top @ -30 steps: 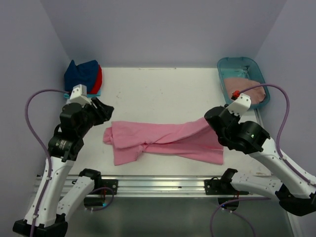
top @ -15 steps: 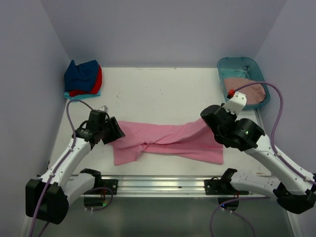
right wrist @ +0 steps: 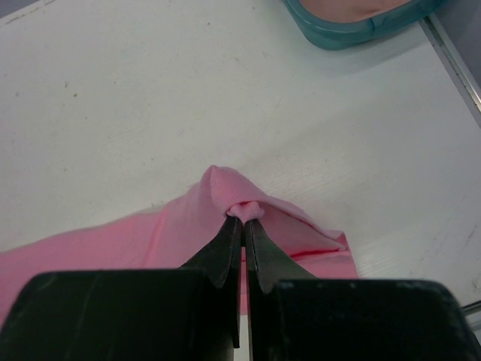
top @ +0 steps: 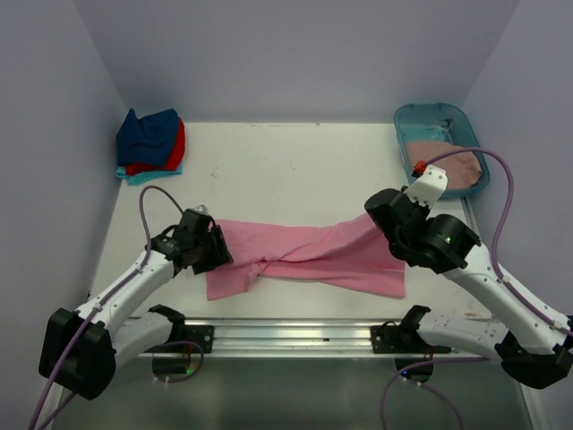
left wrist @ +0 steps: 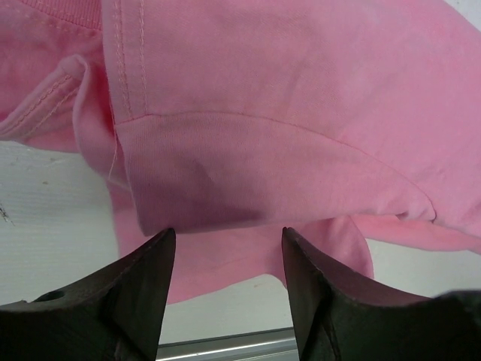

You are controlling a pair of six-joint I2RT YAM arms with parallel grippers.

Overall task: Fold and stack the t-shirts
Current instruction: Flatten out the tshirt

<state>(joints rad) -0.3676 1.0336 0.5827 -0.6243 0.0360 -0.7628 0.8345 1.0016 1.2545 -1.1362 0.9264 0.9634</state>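
Spreading pink shirt (top: 304, 255) on table (top: 295, 170), between both arms.
Top: cloth lies rumpled, soft, light; take at hems. Left wrist: left gripper (left wrist: 225, 239) jaws spread above sleeve fold. Right wrist: right gripper (right wrist: 242, 216) pinching a bunched edge.

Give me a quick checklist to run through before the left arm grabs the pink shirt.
1. Right jaws shut on the shirt, at its right end: ok.
2. Left jaws open, low at the shirt's left end: ok.
3. Cloth actually between the left jaws: cannot tell.
4. Shirt lying flat: not ok, it is twisted and bunched in the middle.
5. Stack well apart from the shirt: ok.
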